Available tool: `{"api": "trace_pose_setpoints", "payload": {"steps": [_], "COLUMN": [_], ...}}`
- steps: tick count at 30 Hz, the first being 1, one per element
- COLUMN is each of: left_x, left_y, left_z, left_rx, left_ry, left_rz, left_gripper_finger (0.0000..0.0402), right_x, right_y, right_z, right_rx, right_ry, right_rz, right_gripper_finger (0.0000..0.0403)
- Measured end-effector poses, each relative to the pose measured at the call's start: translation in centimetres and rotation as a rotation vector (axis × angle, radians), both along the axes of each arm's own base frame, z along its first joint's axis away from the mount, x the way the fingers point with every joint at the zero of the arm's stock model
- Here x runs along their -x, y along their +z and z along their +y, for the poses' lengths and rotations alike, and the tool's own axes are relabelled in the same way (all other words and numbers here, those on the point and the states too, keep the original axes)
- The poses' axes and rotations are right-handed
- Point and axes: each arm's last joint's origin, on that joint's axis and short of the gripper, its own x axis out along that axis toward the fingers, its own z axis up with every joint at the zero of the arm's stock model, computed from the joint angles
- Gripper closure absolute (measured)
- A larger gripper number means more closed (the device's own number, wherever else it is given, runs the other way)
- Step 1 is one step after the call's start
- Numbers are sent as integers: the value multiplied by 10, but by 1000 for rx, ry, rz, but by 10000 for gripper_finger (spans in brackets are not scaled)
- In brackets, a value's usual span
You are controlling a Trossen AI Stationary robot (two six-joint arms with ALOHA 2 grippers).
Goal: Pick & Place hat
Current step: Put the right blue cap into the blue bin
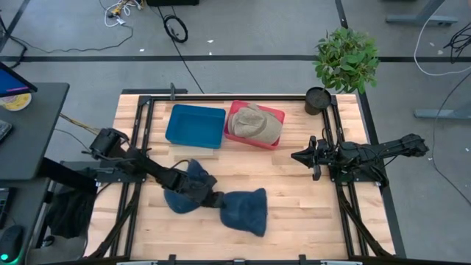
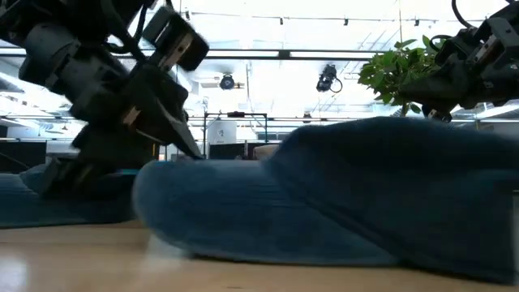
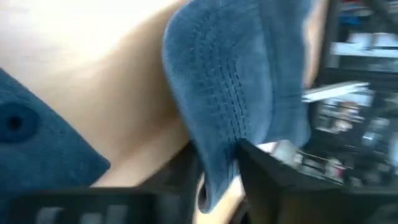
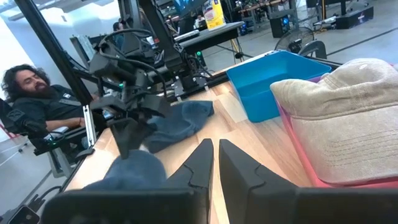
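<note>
Left gripper point(image 1: 218, 199): low over the table point(image 1: 294, 191), fingers pinched on the edge of a blue hat point(image 1: 245, 210) lying near the front edge. A second blue hat point(image 1: 188, 188) lies under the left arm, touching the table. Further back, the blue bin point(image 1: 194, 125) holds nothing visible; the pink bin point(image 1: 272, 140) beside it already contains a tan hat point(image 1: 254, 124). Right gripper point(image 1: 300, 156): waiting at the right side, fingers pressed together. Judgement: one hat placed, one gripped but not yet lifted, one untouched.
</note>
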Motion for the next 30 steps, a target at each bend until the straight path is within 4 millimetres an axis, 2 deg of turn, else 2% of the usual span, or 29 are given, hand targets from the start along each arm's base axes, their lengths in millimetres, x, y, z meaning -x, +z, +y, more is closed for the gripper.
{"api": "trace_pose_setpoints", "payload": {"steps": [2, 6, 20, 25, 30], "left_x": [-4, -10, -21, -20, -15], "left_y": [3, 11, 44, 64, 91], "left_z": [-1, 1, 16, 24, 41], "left_rx": [25, 40, 66, 35, -15], "left_ry": [7, 27, 116, 159, 190], "left_rz": [-62, -164, -443, -576, -657], "left_gripper_finger": [364, 388, 388, 388, 389], "right_x": [0, 0, 0, 0, 0], "right_y": [0, 0, 0, 0, 0], "right_z": [0, 0, 0, 0, 0], "right_rx": [0, 0, 0, 0, 0], "right_ry": [0, 0, 0, 0, 0], "right_rz": [0, 0, 1, 1, 1], "right_gripper_finger": [372, 372, 372, 372, 372]}}
